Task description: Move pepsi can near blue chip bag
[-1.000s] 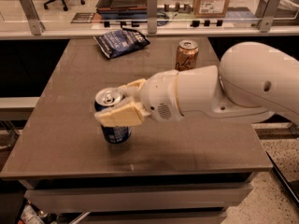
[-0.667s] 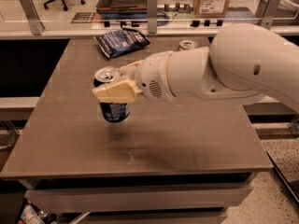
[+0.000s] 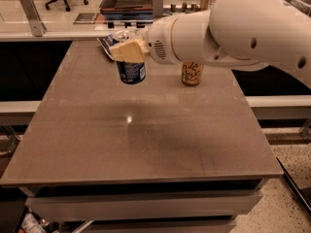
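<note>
My gripper (image 3: pixel 127 50) is shut on the pepsi can (image 3: pixel 131 71), a dark blue can with white lettering. It holds the can in the air above the far left part of the table. The blue chip bag (image 3: pixel 106 41) lies at the table's far edge just behind the can. Only its left corner shows; my gripper and the can hide the rest. My white arm reaches in from the right.
A gold-tan can with script lettering (image 3: pixel 192 74) stands on the brown table (image 3: pixel 146 140) to the right of the held can, under my arm. Behind the table run a rail and a glass partition (image 3: pixel 73 23).
My gripper has lifted the pepsi can off the table and carried it toward the far edge, close to the chip bag. The view has not shifted.
</note>
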Robot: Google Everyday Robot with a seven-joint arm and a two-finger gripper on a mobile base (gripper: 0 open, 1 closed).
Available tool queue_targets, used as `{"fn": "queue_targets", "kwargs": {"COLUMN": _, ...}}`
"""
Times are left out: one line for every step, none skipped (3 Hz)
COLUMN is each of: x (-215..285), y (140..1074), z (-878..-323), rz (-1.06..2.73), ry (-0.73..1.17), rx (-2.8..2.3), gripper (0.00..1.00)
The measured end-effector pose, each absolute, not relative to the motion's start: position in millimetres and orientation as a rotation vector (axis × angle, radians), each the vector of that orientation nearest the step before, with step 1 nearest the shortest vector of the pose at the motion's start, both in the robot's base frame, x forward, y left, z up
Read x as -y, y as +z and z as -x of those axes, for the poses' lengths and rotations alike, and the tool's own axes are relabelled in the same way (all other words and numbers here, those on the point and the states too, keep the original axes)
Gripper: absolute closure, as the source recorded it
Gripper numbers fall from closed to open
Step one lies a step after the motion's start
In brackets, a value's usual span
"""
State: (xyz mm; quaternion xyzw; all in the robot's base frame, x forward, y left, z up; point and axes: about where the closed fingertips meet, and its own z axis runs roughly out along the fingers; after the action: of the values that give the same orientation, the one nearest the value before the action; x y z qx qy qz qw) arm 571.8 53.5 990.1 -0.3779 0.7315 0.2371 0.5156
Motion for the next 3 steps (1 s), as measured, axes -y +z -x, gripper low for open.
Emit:
{"fn": "queue_targets", "kwargs": {"x": -41.0, "y": 1001.2, "z": -617.9, "rz": 0.833, "ry": 0.515, "rx": -1.716, "gripper": 1.00}}
{"fn": "queue_targets", "kwargs": {"x": -41.0, "y": 1001.2, "z": -617.8, "rz": 0.833, "ry": 0.515, "rx": -1.715, "gripper": 1.00}}
{"fn": "queue_targets", "kwargs": {"x": -49.0, "y": 988.5, "z": -627.3, "rz": 0.833, "ry": 0.498, "rx": -1.738, "gripper": 1.00}}
